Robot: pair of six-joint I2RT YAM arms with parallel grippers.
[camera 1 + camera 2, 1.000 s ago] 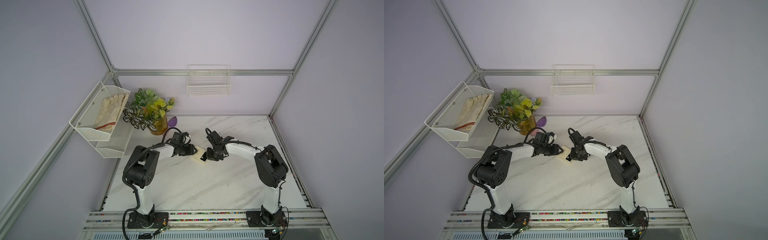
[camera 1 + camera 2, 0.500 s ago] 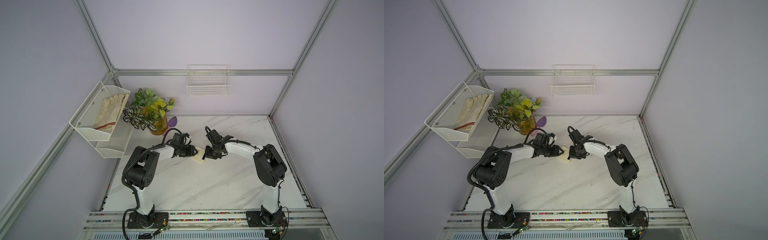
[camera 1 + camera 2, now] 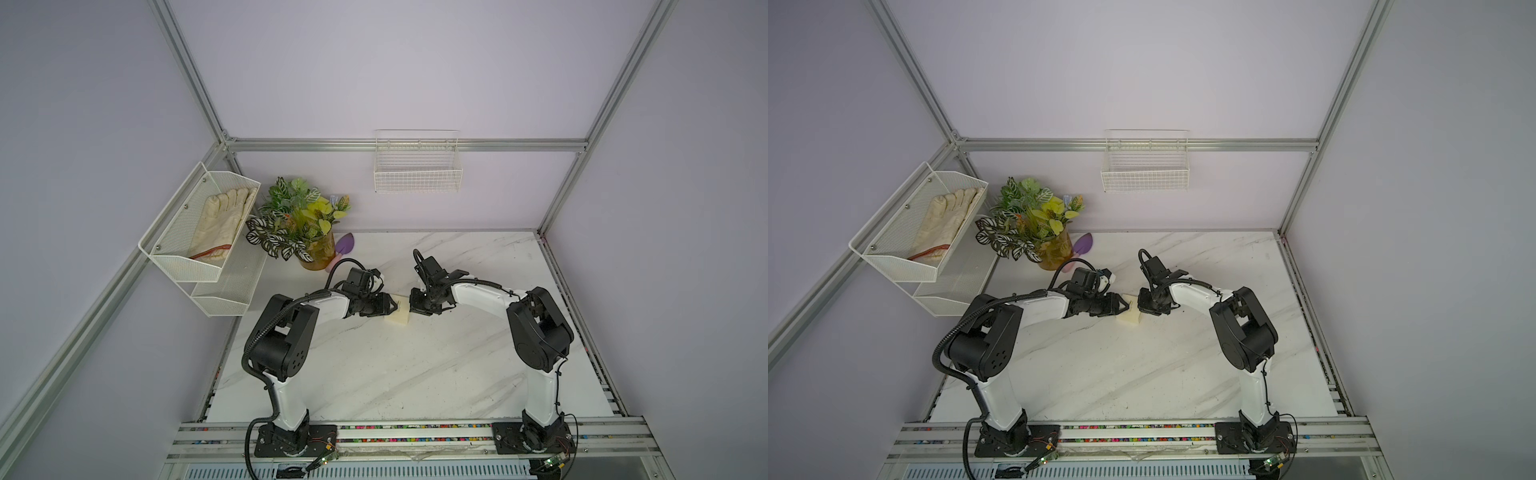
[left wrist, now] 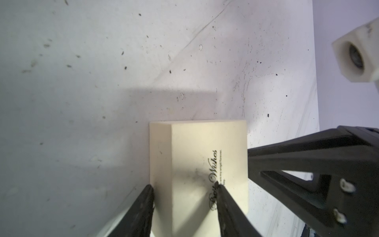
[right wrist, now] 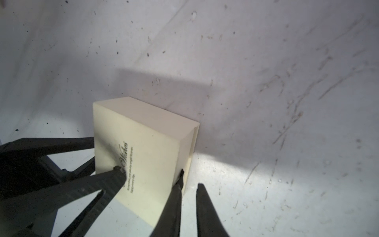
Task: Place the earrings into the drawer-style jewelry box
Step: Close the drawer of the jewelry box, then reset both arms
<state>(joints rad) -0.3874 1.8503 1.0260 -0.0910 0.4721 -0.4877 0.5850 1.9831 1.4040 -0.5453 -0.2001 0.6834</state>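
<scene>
The cream drawer-style jewelry box (image 3: 398, 318) (image 3: 1130, 318) sits on the marble table between both arms, with its drawer pushed in. My left gripper (image 4: 184, 187) (image 3: 392, 308) is shut on the box (image 4: 205, 151): one finger presses its lettered top, the other its lower edge. My right gripper (image 5: 190, 182) (image 3: 411, 308) is at the drawer end of the box (image 5: 147, 143). Its jaws stand a narrow gap apart with only table between them, and one finger (image 5: 178, 184) touches the drawer front by a small dark tab. The earrings are out of view.
A potted plant (image 3: 316, 249) and a purple object (image 3: 345, 243) stand at the back left. A white mesh shelf with gloves (image 3: 199, 232) hangs on the left wall and a wire basket (image 3: 417, 170) on the back wall. Bare marble (image 3: 407, 365) lies in front.
The right gripper has edged slightly toward the back wall, still at the box's drawer end. The left gripper keeps its hold and has not moved.
</scene>
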